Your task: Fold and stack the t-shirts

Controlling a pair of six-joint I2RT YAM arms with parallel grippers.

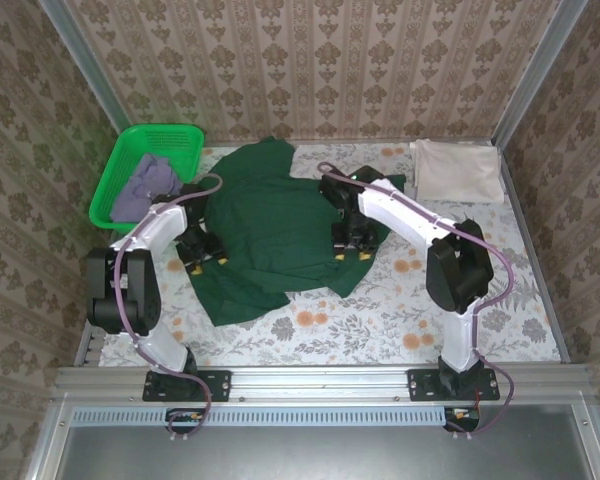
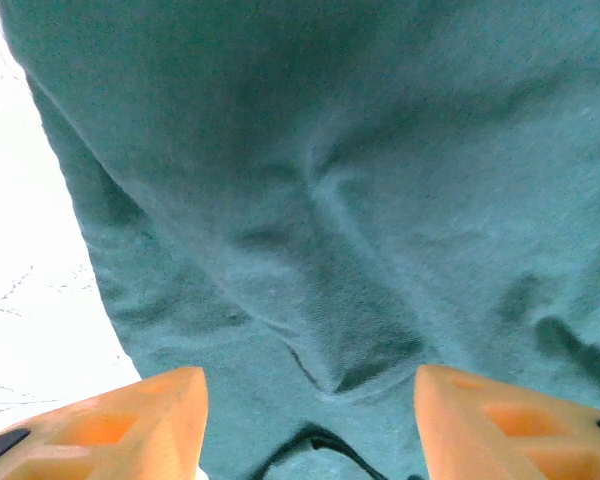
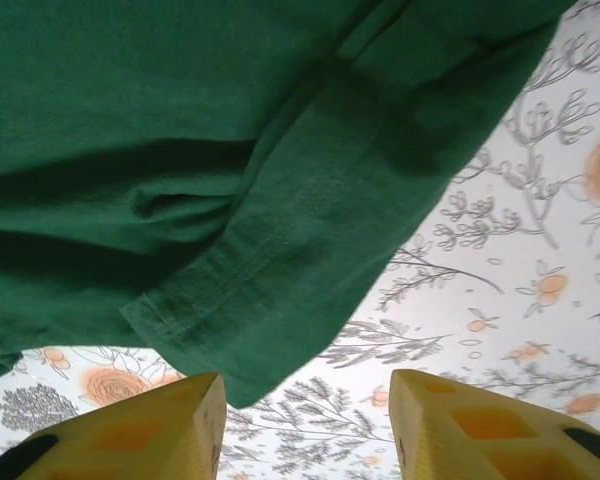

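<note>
Cream shirt point(image 1: 458, 170) folded; green shirt point(image 1: 280, 230) lies rumpled on the worktop point(image 1: 380, 320), lavender shirt point(image 1: 148, 185) in the basket point(image 1: 165, 131). Left tool point(image 1: 206, 262) and right tool point(image 1: 350, 254) both stand open over it, gripping nothing.

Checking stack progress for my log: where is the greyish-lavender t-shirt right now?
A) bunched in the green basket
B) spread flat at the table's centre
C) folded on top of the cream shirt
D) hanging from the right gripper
A: the greyish-lavender t-shirt lies crumpled inside the green basket at the far left, well apart from the cream shirt at the far right.
</note>
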